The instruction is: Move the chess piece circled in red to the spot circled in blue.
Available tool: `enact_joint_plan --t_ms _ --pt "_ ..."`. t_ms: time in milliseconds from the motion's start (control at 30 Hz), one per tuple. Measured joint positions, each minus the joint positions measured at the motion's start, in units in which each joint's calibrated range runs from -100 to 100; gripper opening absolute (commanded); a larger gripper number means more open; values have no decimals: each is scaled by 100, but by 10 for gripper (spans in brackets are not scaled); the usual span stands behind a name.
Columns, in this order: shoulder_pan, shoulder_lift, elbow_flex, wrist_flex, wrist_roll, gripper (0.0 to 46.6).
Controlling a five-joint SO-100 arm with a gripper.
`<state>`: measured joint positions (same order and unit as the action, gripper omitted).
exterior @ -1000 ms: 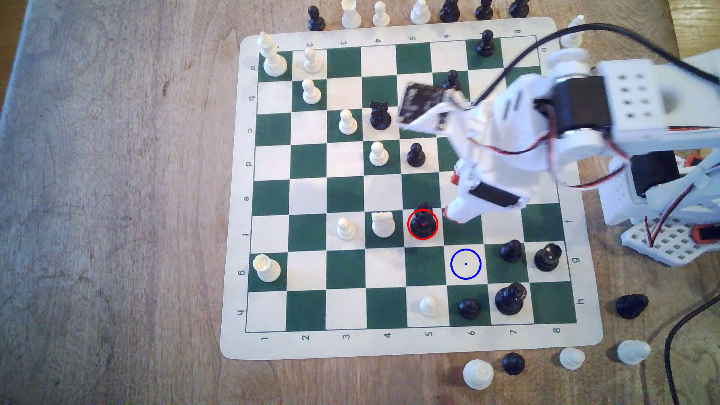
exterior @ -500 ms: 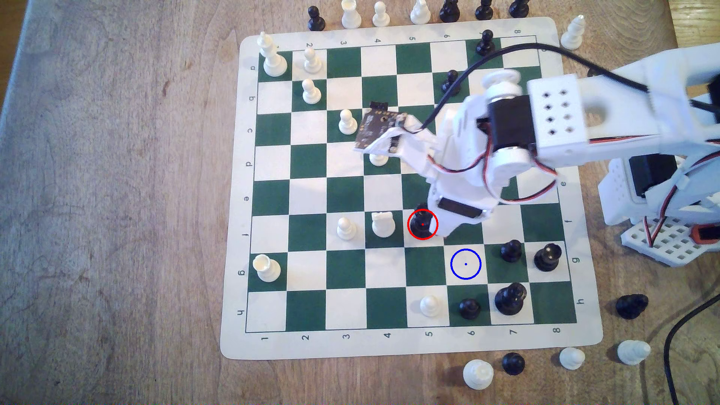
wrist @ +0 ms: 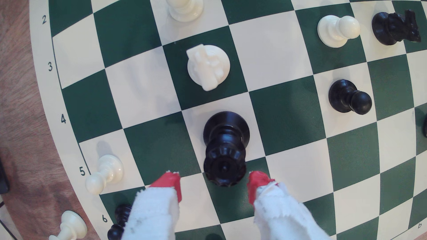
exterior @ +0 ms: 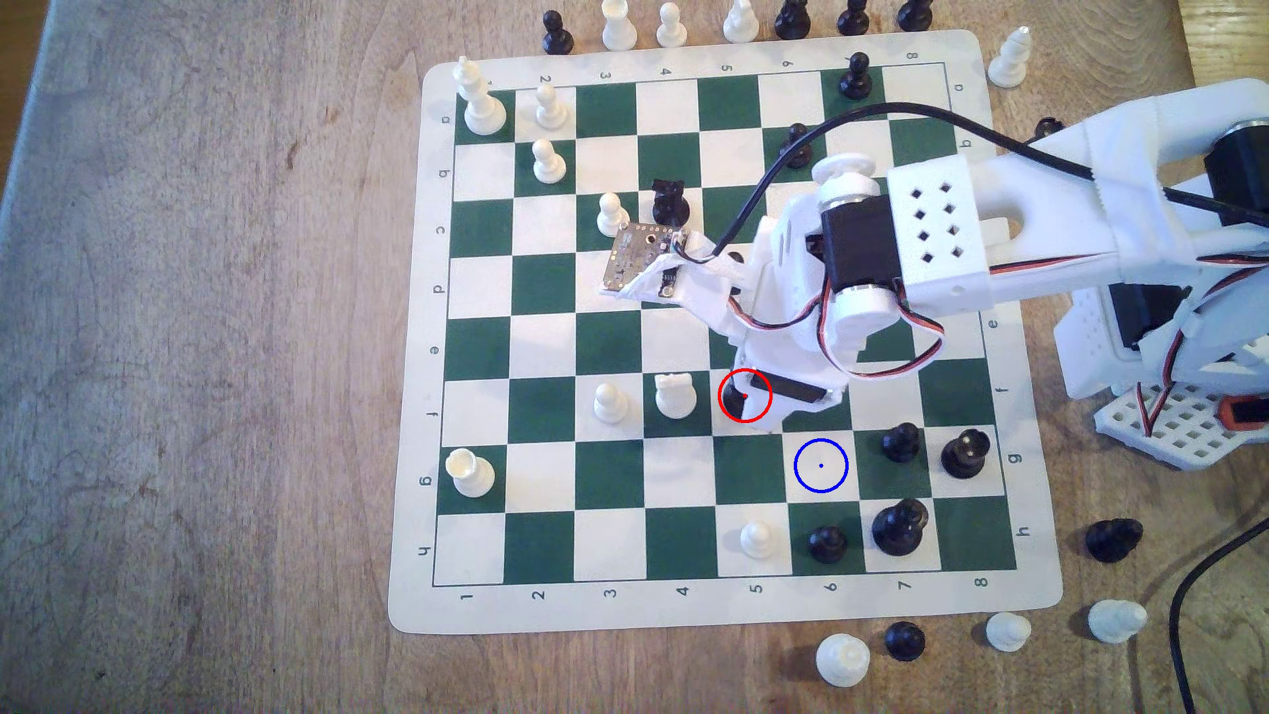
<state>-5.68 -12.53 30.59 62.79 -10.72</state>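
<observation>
The chess piece circled in red (exterior: 732, 399) is a glossy black piece on a cream square, partly covered by my white gripper (exterior: 761, 415) in the exterior view. In the wrist view the piece (wrist: 225, 147) stands upright. Its ridged round top lies between my red-tipped fingers (wrist: 169, 183). My gripper (wrist: 213, 184) is open, with one finger on each side of the top and a gap on both sides. The spot circled in blue (exterior: 820, 465) is a bare cream square one step diagonally from the piece, toward the exterior view's lower right.
A white knight (exterior: 674, 395) stands on the square beside the circled piece, with a white pawn (exterior: 610, 401) past it. Black pieces (exterior: 901, 441) sit just right of the blue spot in the exterior view, with more (exterior: 827, 544) below it. Captured pieces lie around the board (exterior: 481, 604).
The arm has swung toward the exterior view's left and come down, so the gripper has gone from beside the red-circled piece to over it. No piece has moved.
</observation>
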Motion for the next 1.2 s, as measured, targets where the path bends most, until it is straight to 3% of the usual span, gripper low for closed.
enact_joint_plan --t_ms 633,733,833,1200 --pt "7 50 0 -382 88 129" --pt "74 50 0 -382 107 107" --pt "111 50 0 -414 127 29" --pt "103 50 0 -414 127 5"
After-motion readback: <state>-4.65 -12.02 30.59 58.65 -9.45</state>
